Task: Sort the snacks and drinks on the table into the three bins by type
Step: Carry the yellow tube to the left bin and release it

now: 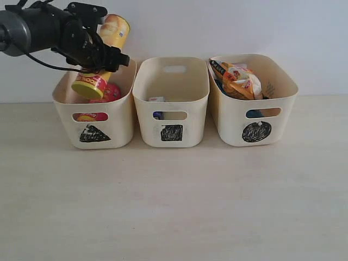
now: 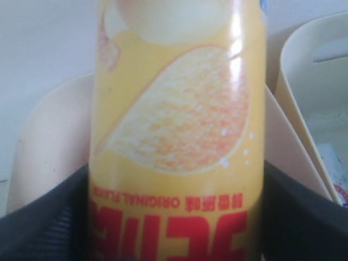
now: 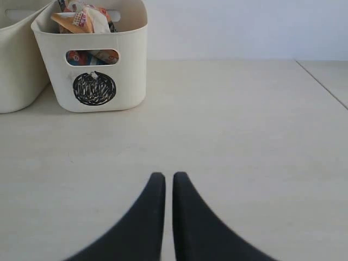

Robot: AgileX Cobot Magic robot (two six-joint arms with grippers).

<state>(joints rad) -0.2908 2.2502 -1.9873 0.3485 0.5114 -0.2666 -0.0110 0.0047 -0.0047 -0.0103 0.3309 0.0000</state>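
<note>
A yellow chip tube is held tilted above the triangle bin, pinched by the left gripper. The right gripper is seen pressed nearly together over the table

Head-on exterior, low right wrist, sharing circle bin

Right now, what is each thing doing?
yellow chip tube, tilted over the triangle bin, held by the left tool
left tool, shut on the tube
right tool, shut, holding nothing
pink tube, in the triangle bin
square bin, carton inside
circle bin, crinkly bags inside
</note>
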